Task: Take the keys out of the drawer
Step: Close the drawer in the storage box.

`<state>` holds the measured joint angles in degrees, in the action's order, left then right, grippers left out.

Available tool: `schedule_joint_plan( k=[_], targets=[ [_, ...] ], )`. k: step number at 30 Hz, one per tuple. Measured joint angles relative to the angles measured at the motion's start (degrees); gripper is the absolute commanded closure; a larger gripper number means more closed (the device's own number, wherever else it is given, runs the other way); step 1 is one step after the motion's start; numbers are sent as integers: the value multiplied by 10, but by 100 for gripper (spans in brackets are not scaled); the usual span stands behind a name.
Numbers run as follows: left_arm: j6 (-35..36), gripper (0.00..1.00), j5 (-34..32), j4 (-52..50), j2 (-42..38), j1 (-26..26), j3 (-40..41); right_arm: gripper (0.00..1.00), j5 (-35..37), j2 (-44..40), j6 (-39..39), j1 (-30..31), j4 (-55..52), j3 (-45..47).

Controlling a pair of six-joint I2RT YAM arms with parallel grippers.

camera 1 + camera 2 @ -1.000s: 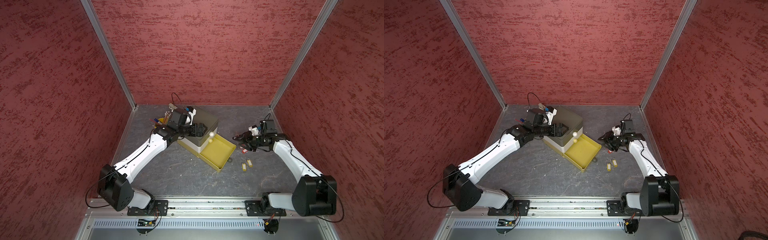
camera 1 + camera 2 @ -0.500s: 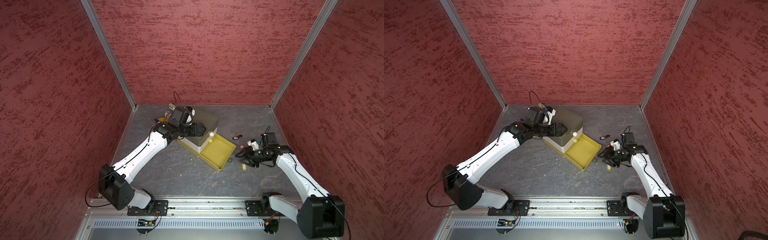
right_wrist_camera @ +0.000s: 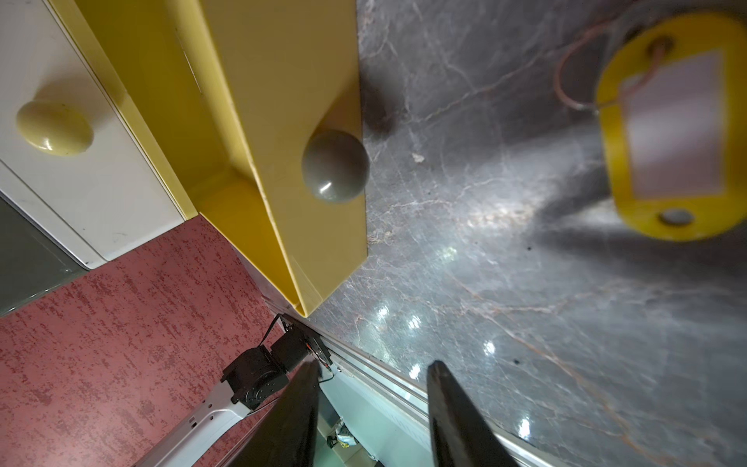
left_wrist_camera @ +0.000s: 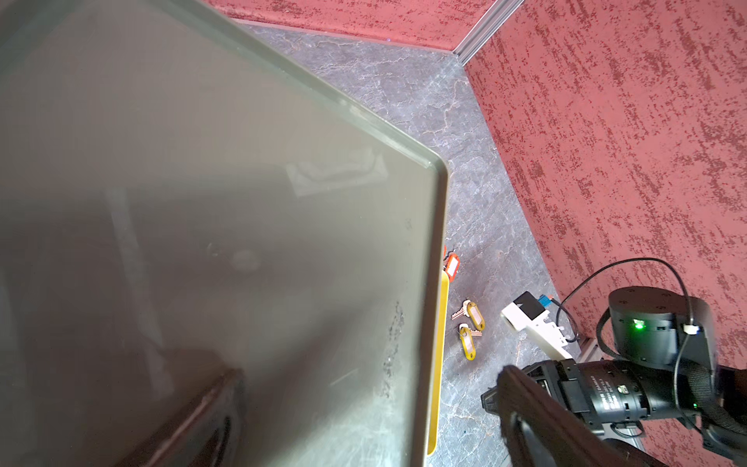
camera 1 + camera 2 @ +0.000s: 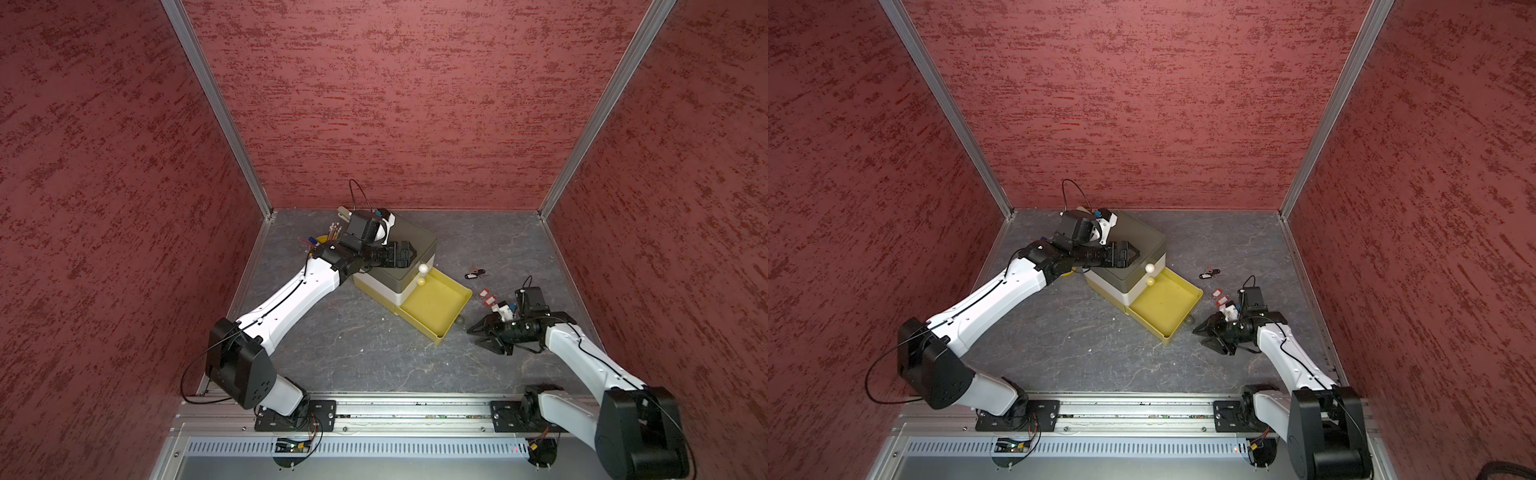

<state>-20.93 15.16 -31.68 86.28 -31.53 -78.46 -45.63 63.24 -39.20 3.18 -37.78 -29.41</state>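
Drawer (image 5: 434,305) stands pulled out and I see nothing on its yellow floor. The keys lie on the table beside it: black-tagged keys (image 5: 475,273) farthest back, red-tagged keys (image 5: 487,296) close by my right wrist, and yellow-tagged keys (image 4: 471,323) hidden under that arm in both top views but plain from the left wrist. Right gripper (image 5: 471,336) hovers low off the drawer's front, near the grey knob (image 3: 335,165), jaws about half apart, nothing between them. Left gripper (image 5: 411,252) lies spread wide on the cabinet top (image 5: 417,232), gripping nothing; I judge it braces the cabinet. Removal looks finished. If I shut the drawer, I push squarely and slowly on its front, left pressing down, clear of the yellow tags. Table (image 5: 353,332) is glossy veined grey slab; tags likely skid. Red textured walls (image 5: 374,104) enclose it, with an aluminium rail (image 5: 395,409) on the near edge.
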Motion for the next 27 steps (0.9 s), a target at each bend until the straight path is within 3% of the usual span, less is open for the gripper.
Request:
schedule_joint_plan(
  k=[16, 27],
  targets=[
    [13, 0, 14, 23, 10, 0, 3, 56, 5, 138, -35, 0, 143, -33],
    [13, 0, 15, 37, 10, 0, 9, 59, 6, 179, -44, 0, 194, -35]
  ],
)
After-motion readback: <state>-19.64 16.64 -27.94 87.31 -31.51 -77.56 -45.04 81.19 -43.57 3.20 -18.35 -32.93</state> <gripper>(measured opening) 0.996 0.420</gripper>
